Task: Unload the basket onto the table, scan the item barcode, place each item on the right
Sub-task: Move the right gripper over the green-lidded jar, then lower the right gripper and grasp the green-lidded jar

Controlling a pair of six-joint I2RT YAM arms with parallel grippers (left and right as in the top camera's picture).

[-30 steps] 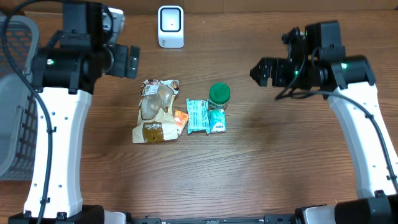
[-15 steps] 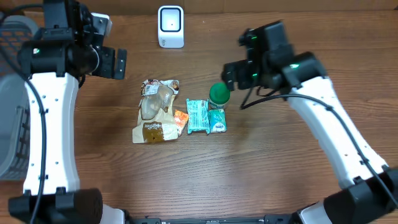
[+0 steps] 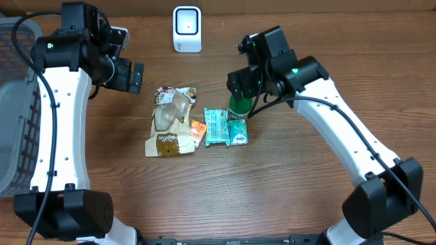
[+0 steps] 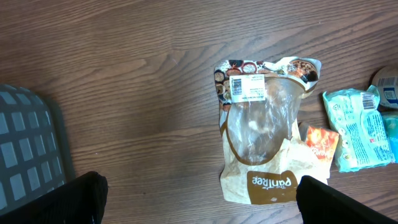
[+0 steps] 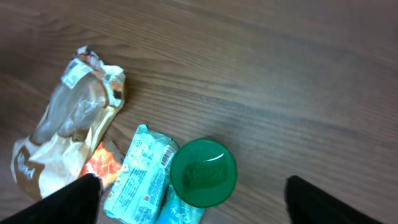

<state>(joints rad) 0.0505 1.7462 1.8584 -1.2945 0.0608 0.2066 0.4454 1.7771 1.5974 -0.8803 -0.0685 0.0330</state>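
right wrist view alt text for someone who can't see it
A green-lidded jar stands on a wooden table, seen from above between the end effector's spread fingers. Left of it lie a teal packet, an orange packet and a brown bag.

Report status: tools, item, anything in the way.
Left tool open, empty. Right tool open over the green-lidded jar, no grip yet. Teal packet tight beside the jar; may crowd the grasp.

Even, soft light from above on desk; shadows faint. Mild glare on clear bag. My wrist views slightly soft, lower corners dark.
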